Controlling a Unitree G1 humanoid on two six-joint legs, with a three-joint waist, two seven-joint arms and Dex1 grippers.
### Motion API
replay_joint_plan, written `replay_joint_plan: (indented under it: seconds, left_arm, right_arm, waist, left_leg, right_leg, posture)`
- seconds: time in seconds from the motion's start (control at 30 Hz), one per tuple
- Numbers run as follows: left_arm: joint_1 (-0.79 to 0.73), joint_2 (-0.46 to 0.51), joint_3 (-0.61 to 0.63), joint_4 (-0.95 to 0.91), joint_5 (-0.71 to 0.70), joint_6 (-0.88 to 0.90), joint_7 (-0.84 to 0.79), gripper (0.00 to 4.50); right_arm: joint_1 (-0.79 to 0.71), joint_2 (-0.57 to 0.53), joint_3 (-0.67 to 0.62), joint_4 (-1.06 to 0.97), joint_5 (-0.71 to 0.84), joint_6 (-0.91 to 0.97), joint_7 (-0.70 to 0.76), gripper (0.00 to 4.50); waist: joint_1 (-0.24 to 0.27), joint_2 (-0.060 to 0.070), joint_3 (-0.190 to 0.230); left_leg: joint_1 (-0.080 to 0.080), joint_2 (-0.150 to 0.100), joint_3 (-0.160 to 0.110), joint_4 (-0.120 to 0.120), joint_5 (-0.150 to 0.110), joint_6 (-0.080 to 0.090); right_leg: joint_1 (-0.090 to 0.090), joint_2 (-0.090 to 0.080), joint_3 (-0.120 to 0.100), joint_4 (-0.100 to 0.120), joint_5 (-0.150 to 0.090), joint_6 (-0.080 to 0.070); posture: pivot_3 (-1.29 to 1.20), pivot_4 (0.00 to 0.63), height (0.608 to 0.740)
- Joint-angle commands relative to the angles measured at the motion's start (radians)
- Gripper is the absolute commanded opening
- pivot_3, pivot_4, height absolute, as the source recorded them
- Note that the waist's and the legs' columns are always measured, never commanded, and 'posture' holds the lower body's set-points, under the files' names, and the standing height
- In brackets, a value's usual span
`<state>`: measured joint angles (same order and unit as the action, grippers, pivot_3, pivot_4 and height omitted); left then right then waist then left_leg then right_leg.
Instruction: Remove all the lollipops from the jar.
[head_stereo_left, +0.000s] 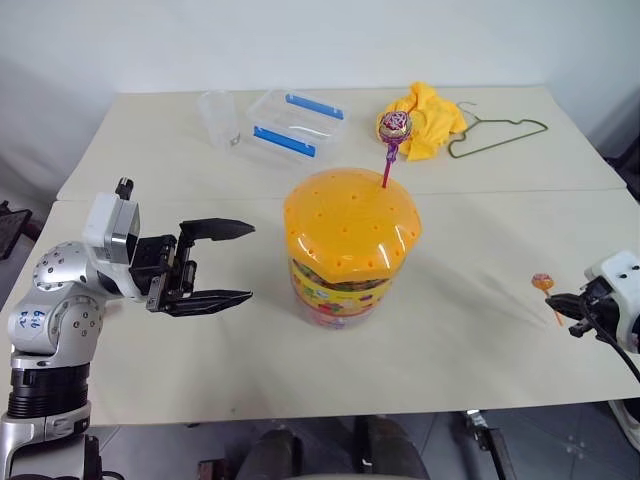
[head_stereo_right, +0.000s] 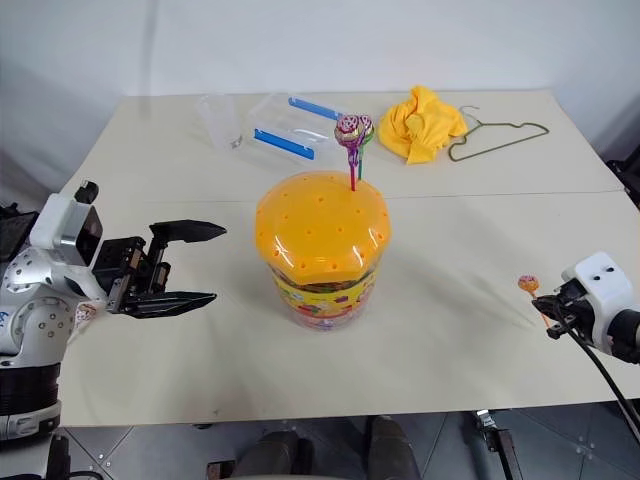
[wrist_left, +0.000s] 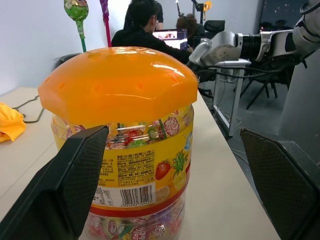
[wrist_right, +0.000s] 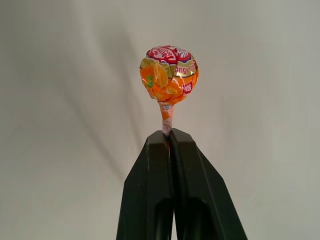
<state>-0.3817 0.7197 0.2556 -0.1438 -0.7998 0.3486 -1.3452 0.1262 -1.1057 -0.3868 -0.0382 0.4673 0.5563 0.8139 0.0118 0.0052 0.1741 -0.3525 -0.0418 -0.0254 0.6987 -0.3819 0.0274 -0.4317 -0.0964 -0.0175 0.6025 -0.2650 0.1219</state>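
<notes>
Jar stands upright near centre of worktop, orange domed lid on, small holes dotted over it. Clear wall w/ printed label; more wrapped candies packed inside, seen thru the plastic in left wrist view.

Two lollipops still stuck in lid holes, standing up above the dome: purple-wrapped one on a red/magenta stick, green-wrapped one on a green stick just beside it. In left eye view they overlap as one.

L gripper at jar's left side, level w/ the label, pointing toward jar. Jaws wide apart, nothing between them, not touching jar; gap to jar wall visible from head views. Left wrist view: both black fingers frame the jar.

R gripper far out at right edge of worktop, well apart from jar. Jaws pinched tight on stick of an orange-wrapped lollipop; candy head sticks up past the fingertips, stick mostly hidden between them. Whether candy or jaws touch the worktop: can't tell.

Back of worktop: clear box w/ blue clips, small clear cup just left of it, yellow cloth crumpled at back right, wire hanger beside cloth.

Left wrist view bkgd: person seated at a screen, back to cam.
</notes>
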Motion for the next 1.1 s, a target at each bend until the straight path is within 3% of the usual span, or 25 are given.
replay_joint_plan:
  seconds: [0.03,0.23,0.33,0.43,0.7,1.07,1.1]
  left_arm:
    - [0.015,0.016,0.035,-0.029,-0.011,-0.005,0.011,4.5]
    - [0.021,0.015,0.064,-0.021,-0.031,0.004,0.038,4.5]
    - [0.014,0.012,0.093,-0.01,-0.06,0.025,0.063,4.5]
    - [0.012,0.01,0.112,0.0,-0.076,0.039,0.08,4.5]
    - [0.006,0.0,0.131,0.013,-0.088,0.054,0.102,4.5]
    - [0.046,0.002,0.158,-0.018,-0.095,0.052,0.126,4.5]
    - [0.047,0.003,0.159,-0.019,-0.095,0.052,0.127,4.5]
  right_arm:
    - [0.024,0.005,-0.023,-0.004,-0.014,-0.037,0.068,0.98]
    - [-0.038,0.077,-0.131,-0.056,0.082,-0.141,0.179,3.01]
    - [-0.154,0.116,-0.177,-0.136,0.237,-0.124,0.237,3.01]
    - [-0.312,0.137,-0.123,-0.227,0.372,-0.047,0.228,3.01]
    - [-0.722,0.301,0.108,-0.333,0.579,0.16,0.0,3.01]
    - [-0.79,0.36,0.208,-0.393,0.572,0.221,-0.027,3.01]
    - [-0.797,0.365,0.214,-0.39,0.562,0.217,-0.033,2.83]
  waist:
    - [0.0,0.0,0.0]
    - [0.006,0.0,0.0]
    - [0.002,0.001,0.0]
    - [-0.008,0.001,0.001]
    - [-0.011,0.001,0.001]
    - [-0.009,0.001,0.001]
    - [-0.009,0.001,0.001]
  left_leg:
    - [0.0,0.0,0.0,0.0,0.0,0.0]
    - [0.0,0.0,-0.001,0.0,0.0,0.0]
    - [0.0,0.0,-0.001,0.0,0.0,0.0]
    - [0.001,0.001,-0.001,0.0,0.0,-0.001]
    - [-0.002,0.0,-0.005,0.001,0.0,-0.002]
    - [-0.004,-0.001,-0.009,0.0,-0.001,0.0]
    - [-0.004,-0.001,-0.009,0.0,-0.001,0.0]
  right_leg:
    - [0.0,0.0,0.0,0.0,0.0,0.0]
    - [0.0,0.0,0.0,0.0,0.0,0.0]
    - [0.0,0.0,0.0,0.0,0.0,0.0]
    - [0.0,0.0,0.0,0.0,0.0,0.0]
    - [0.0,-0.001,-0.004,0.001,0.0,0.0]
    - [0.0,-0.002,-0.008,-0.001,0.0,-0.001]
    - [0.0,-0.002,-0.008,-0.001,0.0,-0.001]
  posture:
    - [0.0,0.15,0.74]
    - [0.0,0.15,0.74]
    - [0.0,0.15,0.74]
    - [0.0,0.15,0.74]
    - [0.0,0.15,0.74]
    - [0.0,0.15,0.74]
    - [0.0,0.15,0.74]
